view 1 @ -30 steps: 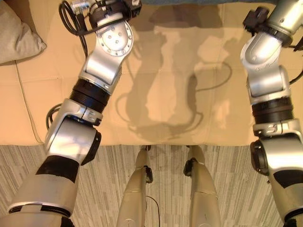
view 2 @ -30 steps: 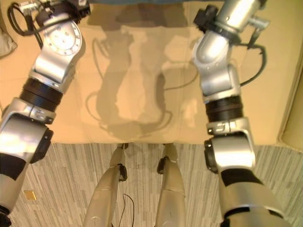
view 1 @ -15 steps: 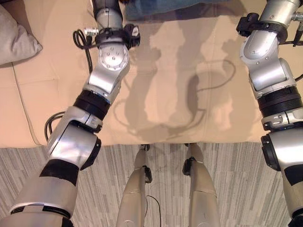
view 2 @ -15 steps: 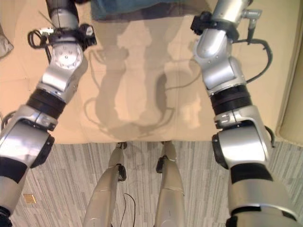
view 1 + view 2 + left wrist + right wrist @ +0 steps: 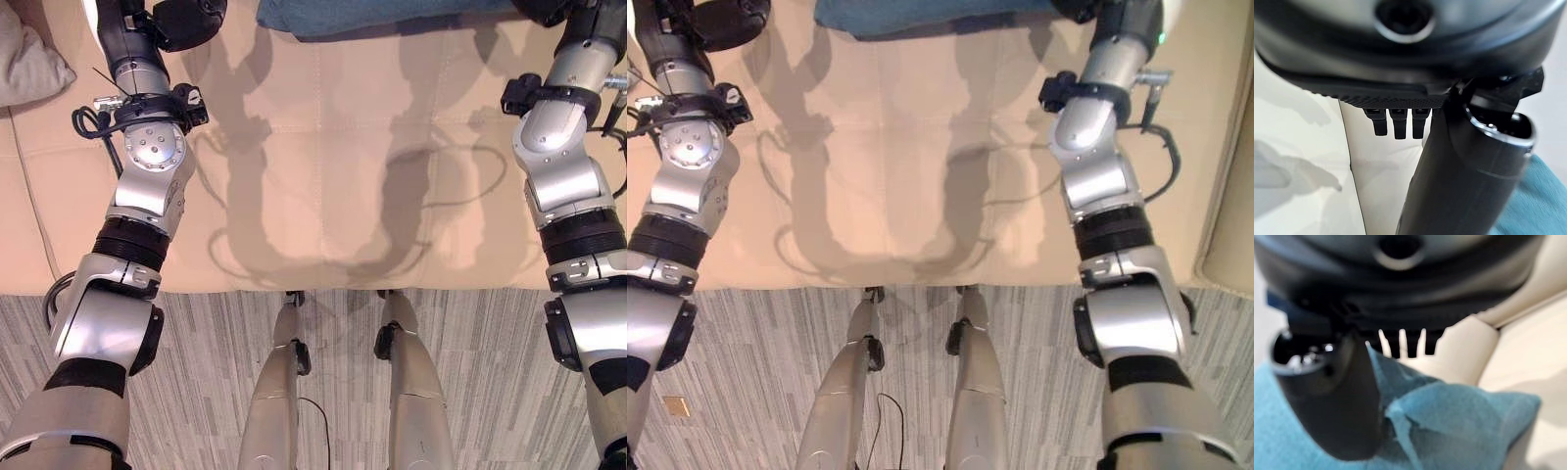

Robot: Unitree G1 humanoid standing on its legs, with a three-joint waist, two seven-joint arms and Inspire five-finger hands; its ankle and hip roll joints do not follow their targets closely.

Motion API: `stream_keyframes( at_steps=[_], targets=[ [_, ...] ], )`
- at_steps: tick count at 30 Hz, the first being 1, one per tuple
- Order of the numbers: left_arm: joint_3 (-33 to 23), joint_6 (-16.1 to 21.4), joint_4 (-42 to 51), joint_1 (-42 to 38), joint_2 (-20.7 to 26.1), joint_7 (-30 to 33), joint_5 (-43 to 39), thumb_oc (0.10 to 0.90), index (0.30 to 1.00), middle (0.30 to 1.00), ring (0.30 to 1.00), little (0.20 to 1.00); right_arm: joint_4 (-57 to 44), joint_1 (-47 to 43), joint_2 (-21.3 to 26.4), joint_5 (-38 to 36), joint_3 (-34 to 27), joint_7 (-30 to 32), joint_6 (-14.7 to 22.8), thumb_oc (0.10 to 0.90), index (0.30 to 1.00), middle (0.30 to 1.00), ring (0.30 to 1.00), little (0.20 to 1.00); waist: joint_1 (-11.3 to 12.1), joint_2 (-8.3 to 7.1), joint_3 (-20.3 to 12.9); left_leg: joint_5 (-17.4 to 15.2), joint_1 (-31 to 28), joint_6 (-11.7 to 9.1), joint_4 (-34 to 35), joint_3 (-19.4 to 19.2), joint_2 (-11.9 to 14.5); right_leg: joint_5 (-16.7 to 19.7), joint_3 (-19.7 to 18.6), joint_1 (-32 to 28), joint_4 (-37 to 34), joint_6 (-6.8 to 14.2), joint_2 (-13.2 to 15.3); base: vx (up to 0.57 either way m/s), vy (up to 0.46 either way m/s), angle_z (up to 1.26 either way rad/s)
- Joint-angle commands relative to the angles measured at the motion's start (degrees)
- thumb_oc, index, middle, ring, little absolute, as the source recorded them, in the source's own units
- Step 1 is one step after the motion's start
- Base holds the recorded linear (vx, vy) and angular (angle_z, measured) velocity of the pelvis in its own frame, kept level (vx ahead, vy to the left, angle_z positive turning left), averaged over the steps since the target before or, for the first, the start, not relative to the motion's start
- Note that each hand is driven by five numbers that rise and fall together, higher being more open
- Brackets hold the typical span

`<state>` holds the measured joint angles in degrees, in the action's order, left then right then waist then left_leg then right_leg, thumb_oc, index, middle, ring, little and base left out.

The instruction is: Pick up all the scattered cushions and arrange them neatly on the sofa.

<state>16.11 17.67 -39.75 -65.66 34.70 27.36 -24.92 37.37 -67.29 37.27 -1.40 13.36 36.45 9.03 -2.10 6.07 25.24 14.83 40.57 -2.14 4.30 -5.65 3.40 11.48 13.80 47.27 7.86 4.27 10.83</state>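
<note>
A teal cushion (image 5: pixel 382 15) lies at the back of the beige sofa seat (image 5: pixel 323 166), between my two outstretched arms. My left hand (image 5: pixel 186 20) hovers to the left of it, apart from the cloth. In the left wrist view the hand (image 5: pixel 1464 171) has straight fingers and holds nothing, with the teal cushion (image 5: pixel 1533 205) beside the thumb. My right hand (image 5: pixel 1083 8) is at the cushion's right end. In the right wrist view this hand (image 5: pixel 1400 293) has straight fingers, and its thumb lies against the teal cushion (image 5: pixel 1459 421). A grey cushion (image 5: pixel 29 64) rests on the seat at the far left.
The sofa's right armrest (image 5: pixel 1234 196) rises beside my right arm. Its pale backrest (image 5: pixel 1464 352) stands just behind the teal cushion. Striped grey carpet (image 5: pixel 196 392) runs along the seat's front edge.
The teal cushion has shifted, so more of it shows. Both arms have drawn back and spread apart, and the left arm has swung out to the left.
</note>
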Motion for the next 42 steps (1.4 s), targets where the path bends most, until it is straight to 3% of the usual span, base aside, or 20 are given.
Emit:
stream_keyframes(
  at_steps=[1,3,4,7,12,15,20,23,25,31,36,42],
  targets=[
    [-1.49,5.72,2.98,5.06,0.93,-0.73,1.78,0.800,0.900,0.900,0.900,0.900,-4.69,2.81,-2.47,-2.28,0.57,-2.23,7.92,0.800,0.900,0.900,0.900,0.900,2.59,-1.09,-10.68,-6.59,-3.45,-4.23,0.70,-0.02,-1.17,-6.46,-0.58,-1.58,0.96,3.73,-2.26,0.00,0.000,0.00],
    [-3.05,5.94,3.63,7.83,0.11,-1.64,0.59,0.800,0.900,0.900,0.900,0.900,-4.49,4.19,-2.77,-3.07,0.55,-3.53,7.56,0.800,0.900,0.900,0.900,0.900,2.79,-0.94,-11.06,-8.00,-4.35,-4.59,0.70,0.48,-1.06,-7.93,-1.13,-2.48,0.94,4.24,-2.38,0.03,-0.003,0.01],
    [-3.87,6.32,4.22,9.35,-0.66,-2.31,-0.41,0.800,0.900,0.900,0.900,0.900,-4.41,4.82,-2.98,-3.14,0.39,-4.03,7.51,0.800,0.900,0.900,0.900,0.900,2.90,-1.02,-10.49,-6.64,-4.05,-4.33,0.70,-0.12,-1.15,-6.55,-0.46,-2.07,1.05,3.60,-2.15,-0.01,-0.012,0.05],
    [-5.53,7.18,6.94,13.42,-2.08,-3.75,-2.08,0.800,0.900,0.900,0.900,0.900,-4.23,5.79,-2.33,-2.95,-0.16,-4.57,7.51,0.800,0.900,0.900,0.900,0.900,3.24,-0.92,-10.51,-6.58,-4.44,-4.38,0.70,-0.11,-1.18,-6.32,-0.30,-2.69,0.74,3.53,-1.96,-0.04,-0.001,0.03],
    [-8.80,7.80,10.59,22.33,-2.72,-7.84,-4.83,0.800,0.900,0.900,0.900,0.900,-5.48,8.53,2.08,-3.00,-2.08,-5.41,7.65,0.800,0.900,0.900,0.900,0.900,3.72,-1.13,-10.72,-6.63,-5.57,-4.60,0.70,-0.29,-1.22,-6.13,0.22,-4.37,0.10,3.58,-1.86,-0.01,-0.010,0.03],
    [-12.38,7.78,15.97,34.26,-4.87,-12.43,-6.99,0.800,0.900,0.900,0.900,0.900,-10.41,15.84,8.23,0.56,-5.07,-6.70,7.32,0.800,0.900,0.900,0.900,0.900,3.96,-2.03,-11.74,-7.29,-7.98,-4.65,0.70,-0.23,-1.21,-5.87,1.02,-7.72,-1.45,3.74,-1.85,0.00,-0.026,0.08],
    [-13.23,6.15,19.20,50.10,-5.83,-19.03,-4.52,0.800,0.900,0.900,0.900,0.900,-18.19,30.48,11.74,2.49,-11.17,-10.65,8.89,0.800,0.900,0.900,0.900,0.900,3.74,-3.30,-13.69,-8.61,-13.09,-4.59,0.70,-0.50,-1.13,-5.51,1.87,-14.48,-3.72,4.15,-1.64,0.05,-0.002,0.10],
    [-13.32,5.18,18.53,55.56,-5.81,-21.11,-3.27,0.800,0.900,0.900,0.900,0.900,-21.21,37.68,10.72,1.71,-13.40,-13.66,9.82,0.800,0.900,0.900,0.900,0.900,3.49,-3.88,-14.35,-9.12,-15.86,-4.53,0.70,-0.61,-0.93,-5.34,2.33,-17.83,-4.67,4.37,-1.55,0.05,0.000,0.02],
    [-12.98,3.11,14.59,62.14,-8.01,-24.01,-2.09,0.800,0.900,0.900,0.900,0.900,-23.53,47.56,6.11,0.77,-14.68,-17.67,10.62,0.800,0.900,0.900,0.900,0.900,3.01,-4.81,-15.55,-9.85,-19.95,-4.17,0.70,-0.74,-0.70,-5.55,2.86,-23.23,-5.98,4.58,-1.55,0.09,-0.001,0.01],
    [-12.21,0.75,6.01,69.24,-9.79,-27.31,3.72,0.800,0.900,0.900,0.900,0.900,-23.46,59.93,1.13,3.84,-13.75,-23.27,10.45,0.800,0.900,0.900,0.900,0.900,1.97,-5.57,-17.69,-10.66,-26.55,-3.69,0.70,-1.31,-0.45,-6.71,3.20,-31.13,-7.48,4.56,-2.33,0.06,0.004,0.01],
    [-14.50,-0.63,-4.51,75.05,-13.52,-26.15,11.10,0.800,0.900,0.900,0.900,0.900,-14.98,70.99,-5.34,7.47,-11.08,-26.27,9.27,0.800,0.900,0.900,0.900,0.900,1.99,-6.29,-20.40,-12.39,-33.48,-3.36,0.70,-2.35,0.14,-7.63,3.23,-38.57,-10.37,4.53,-3.27,0.04,-0.007,-0.04],
    [-15.99,-2.48,-16.12,75.99,-16.30,-25.33,15.97,0.800,0.900,0.900,0.900,0.900,-0.52,74.69,-9.49,8.14,-7.49,-27.81,7.34,0.800,0.900,0.900,0.900,0.900,2.63,-7.15,-22.95,-13.66,-38.58,-3.20,0.70,-2.74,0.49,-9.26,2.97,-44.28,-11.80,4.03,-4.44,0.02,-0.052,-0.10]
  ],
)
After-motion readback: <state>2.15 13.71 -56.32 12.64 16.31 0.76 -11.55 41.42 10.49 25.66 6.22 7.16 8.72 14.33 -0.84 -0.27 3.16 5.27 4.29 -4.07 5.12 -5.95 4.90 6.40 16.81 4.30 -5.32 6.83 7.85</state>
